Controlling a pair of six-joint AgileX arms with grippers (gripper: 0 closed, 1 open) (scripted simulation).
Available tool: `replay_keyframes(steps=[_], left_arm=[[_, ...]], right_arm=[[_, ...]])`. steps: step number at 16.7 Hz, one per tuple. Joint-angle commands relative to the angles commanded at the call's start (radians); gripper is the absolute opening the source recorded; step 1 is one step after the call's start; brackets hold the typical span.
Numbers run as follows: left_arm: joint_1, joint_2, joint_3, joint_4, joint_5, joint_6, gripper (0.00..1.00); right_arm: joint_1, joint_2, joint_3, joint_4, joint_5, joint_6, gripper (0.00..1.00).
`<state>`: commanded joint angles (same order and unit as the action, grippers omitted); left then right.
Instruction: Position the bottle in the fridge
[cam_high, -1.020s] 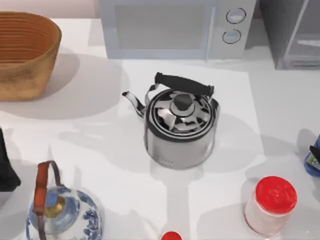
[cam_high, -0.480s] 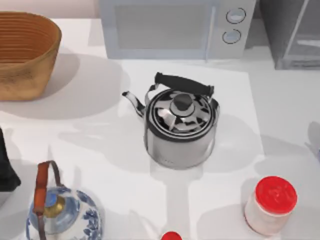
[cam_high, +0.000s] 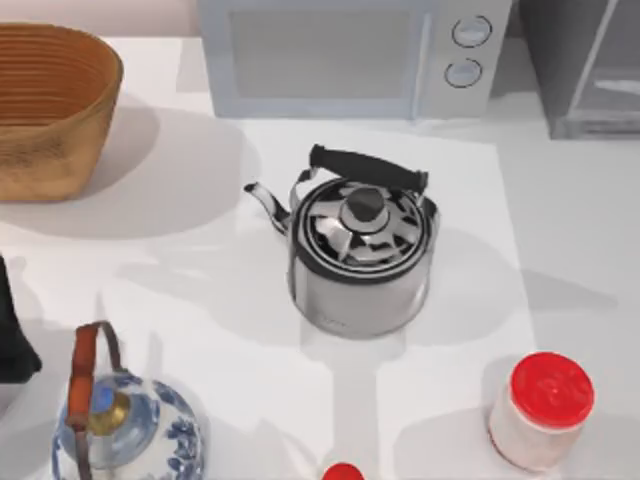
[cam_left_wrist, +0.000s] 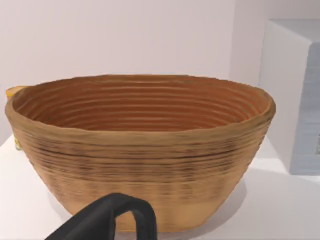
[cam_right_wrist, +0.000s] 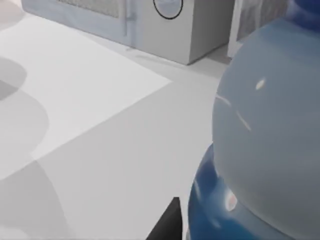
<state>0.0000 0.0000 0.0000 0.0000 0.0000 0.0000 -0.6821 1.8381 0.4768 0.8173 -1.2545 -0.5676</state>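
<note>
The bottle (cam_right_wrist: 260, 145), blue with a pale rounded upper part, looms very close in the right wrist view. One dark finger (cam_right_wrist: 167, 225) of my right gripper lies against its lower side, and the gripper is shut on it. The fridge (cam_high: 590, 65) is the grey box at the table's back right corner, with a pale-framed door panel; part of it (cam_right_wrist: 260, 15) shows beyond the bottle in the right wrist view. My left arm (cam_high: 12, 335) stays parked at the left edge of the table, facing the basket.
A steel kettle (cam_high: 362, 255) stands mid-table. The microwave (cam_high: 350, 55) is at the back, left of the fridge. A woven basket (cam_high: 50, 105) sits back left. Along the front stand a white jar with a red lid (cam_high: 542, 410), a blue-and-white teapot (cam_high: 125, 425) and a small red-capped thing (cam_high: 343, 472).
The bottle and my right gripper, seen at the top view's right edge a second ago, have moved off past that edge. Their shadow there has gone too. Nothing else moved.
</note>
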Motion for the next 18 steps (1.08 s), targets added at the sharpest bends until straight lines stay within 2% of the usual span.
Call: replay_keyframes(steps=[4, 8, 11, 15, 16, 18], left_arm=[[0.000, 0.000, 0.000, 0.000, 0.000, 0.000, 1.00], [0.000, 0.000, 0.000, 0.000, 0.000, 0.000, 1.00], [0.000, 0.000, 0.000, 0.000, 0.000, 0.000, 1.00], [0.000, 0.000, 0.000, 0.000, 0.000, 0.000, 1.00], [0.000, 0.000, 0.000, 0.000, 0.000, 0.000, 1.00], [0.000, 0.000, 0.000, 0.000, 0.000, 0.000, 1.00]], right_arm=[[-0.056, -0.055, 0.067, -0.345, -0.083, -0.190, 0.01], [-0.063, -0.078, 0.116, -0.583, -0.155, -0.358, 0.01], [-0.057, -0.082, 0.130, -0.657, -0.183, -0.424, 0.01], [-0.056, -0.082, 0.131, -0.662, -0.185, -0.428, 0.01], [0.036, -0.104, 0.132, -0.659, -0.183, -0.426, 0.01], [0.038, -0.111, 0.123, -0.665, -0.174, -0.417, 0.01]])
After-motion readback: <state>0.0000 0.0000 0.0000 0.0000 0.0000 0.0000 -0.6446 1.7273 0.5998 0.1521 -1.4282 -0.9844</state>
